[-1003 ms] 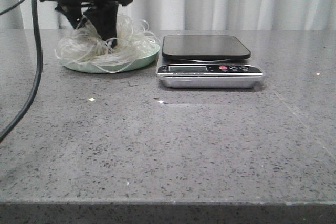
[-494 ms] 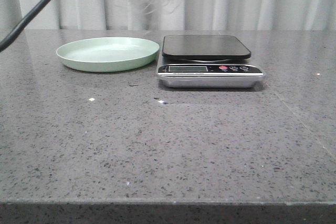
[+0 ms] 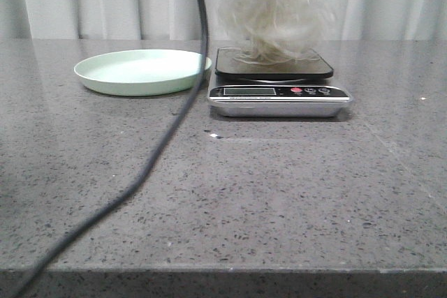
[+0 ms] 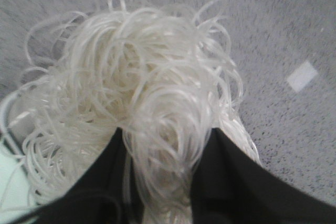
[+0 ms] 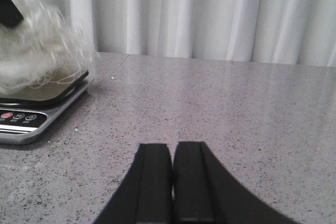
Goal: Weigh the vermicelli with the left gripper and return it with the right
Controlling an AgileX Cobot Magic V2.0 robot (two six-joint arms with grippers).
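Your left gripper is clamped on the vermicelli, holding the clump straight above the scale. The lowest strands brush the dark platform, so the drop is directly down. The tangle is fluffy, springy, glassy white, with no clear long axis. The pale green plate sits bare beside the scale. Your right gripper is closed, empty and well apart, low over the speckled table.

Bench's wide open at 6 and 3 o'clock of the scale; plate sits at 9, and a black cable droops between them.
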